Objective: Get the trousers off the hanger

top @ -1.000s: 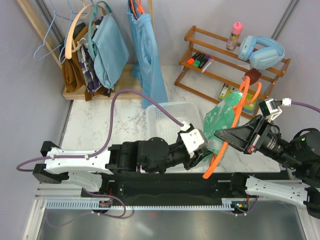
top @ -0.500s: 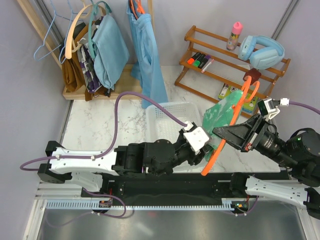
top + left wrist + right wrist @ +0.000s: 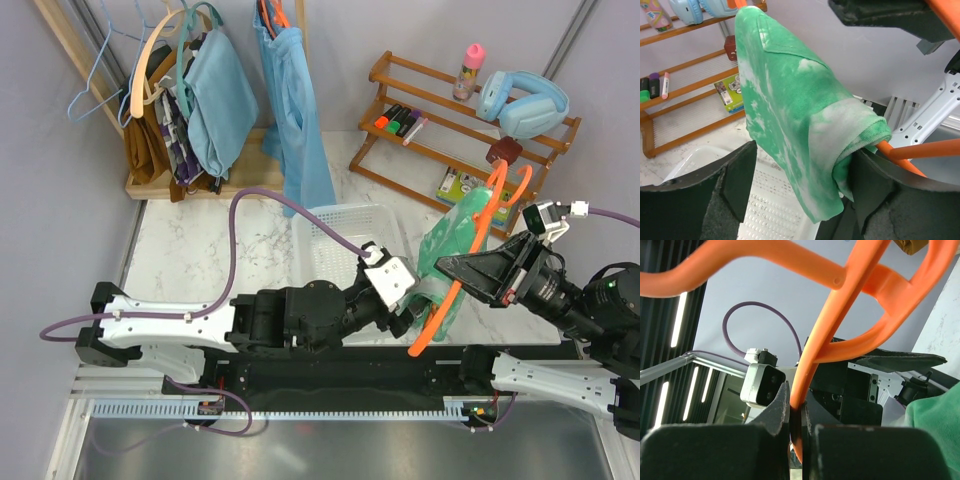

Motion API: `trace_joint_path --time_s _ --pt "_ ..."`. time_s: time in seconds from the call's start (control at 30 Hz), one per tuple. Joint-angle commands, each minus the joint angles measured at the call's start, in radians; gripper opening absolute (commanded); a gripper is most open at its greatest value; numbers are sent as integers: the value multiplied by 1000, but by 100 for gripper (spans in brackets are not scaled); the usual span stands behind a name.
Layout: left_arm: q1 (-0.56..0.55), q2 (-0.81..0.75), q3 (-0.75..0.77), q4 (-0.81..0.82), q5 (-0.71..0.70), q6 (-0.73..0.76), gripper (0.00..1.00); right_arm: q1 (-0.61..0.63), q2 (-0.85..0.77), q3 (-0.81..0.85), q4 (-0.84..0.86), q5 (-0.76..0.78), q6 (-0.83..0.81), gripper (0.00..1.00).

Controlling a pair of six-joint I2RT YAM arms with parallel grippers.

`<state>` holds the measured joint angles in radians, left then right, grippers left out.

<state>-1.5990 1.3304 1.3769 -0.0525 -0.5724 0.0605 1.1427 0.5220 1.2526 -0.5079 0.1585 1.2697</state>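
Observation:
The green and white trousers [image 3: 452,245] hang over the orange hanger [image 3: 478,228], held in the air right of the white basket. My right gripper [image 3: 452,268] is shut on the hanger's bar; in the right wrist view the hanger [image 3: 810,360] runs between its closed fingers. My left gripper [image 3: 415,312] is open at the trousers' lower end. In the left wrist view the trousers [image 3: 795,115] hang between the two open fingers [image 3: 737,185], their hem against the right finger, with the hanger's bar [image 3: 920,150] coming out of the fabric.
A white perforated basket [image 3: 340,235] lies under and left of the trousers. A wooden rack [image 3: 450,130] with markers, a bottle and blue headphones stands at the back right. Other garments hang on a rail [image 3: 210,90] at the back left.
My right gripper has shifted the hanger and trousers slightly right and down. My left gripper has stayed at the trousers' lower end, opening wider.

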Motion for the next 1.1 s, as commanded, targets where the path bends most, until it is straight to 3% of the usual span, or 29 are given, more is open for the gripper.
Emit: trace_joint_path --time_s 0.0,0.3,0.6,0.73,0.97,1.07 --pt "5 13 -10 39 19 7 81 8 -7 27 183 -33 5 0" --pt "4 -29 -41 31 -6 -77 90 8 7 33 183 13 3 0" --pt "4 -56 -67 37 -12 -68 90 8 21 39 200 30 11 0" --pt "4 -31 -65 49 -17 -68 85 6 26 33 210 32 19 0" --pt "7 6 -56 48 -99 -30 66 6 41 42 235 3 25 0" --pt "11 12 -56 49 -109 -31 64 8 41 31 253 -5 36 0"
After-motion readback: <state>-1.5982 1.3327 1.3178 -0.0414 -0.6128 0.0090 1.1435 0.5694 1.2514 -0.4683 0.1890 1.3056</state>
